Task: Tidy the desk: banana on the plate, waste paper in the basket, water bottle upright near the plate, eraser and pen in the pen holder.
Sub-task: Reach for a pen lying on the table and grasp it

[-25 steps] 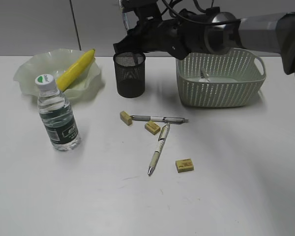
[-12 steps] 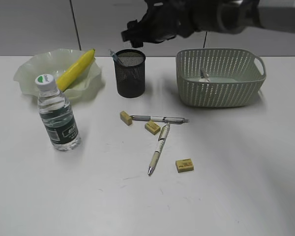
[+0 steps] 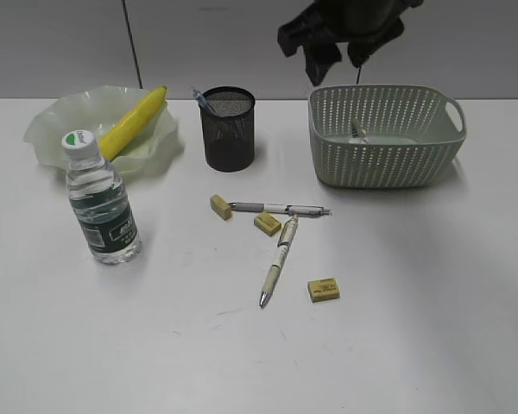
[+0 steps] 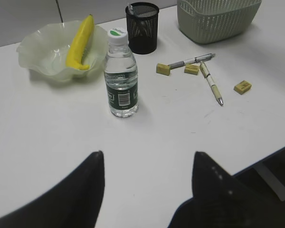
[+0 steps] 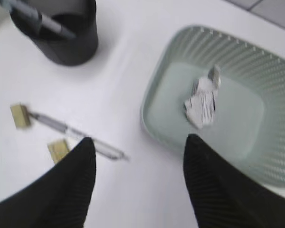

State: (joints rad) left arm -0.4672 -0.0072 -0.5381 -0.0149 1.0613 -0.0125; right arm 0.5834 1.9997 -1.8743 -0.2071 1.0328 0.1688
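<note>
Banana [image 3: 134,122] on plate [image 3: 52,121], paper [image 5: 203,102] in basket [image 3: 388,164] and bottle [image 3: 101,200] upright, two pens [image 3: 278,256] and three erasers [image 3: 324,289] remain on the tabletop [image 3: 414,302] as both tools, left [image 4: 147,164] and right [image 5: 138,154], hang apart, empty.

**Layout of items on the surface**

The plate [image 3: 52,129] is placed at the rear left of the surface [image 3: 414,310], with the banana [image 3: 134,122] laid in it. The water bottle [image 3: 102,200] is stood upright just in front of the plate. The pen holder [image 3: 228,129] is set to the right of the plate, one pen [image 3: 199,97] standing in it. The basket [image 3: 387,138] is positioned further right, the waste paper [image 5: 203,98] lying inside. In front of the holder, two pens [image 3: 279,208] [image 3: 277,264] are laid touching, with three erasers [image 3: 221,206] [image 3: 268,223] [image 3: 324,289] scattered around them.
</note>
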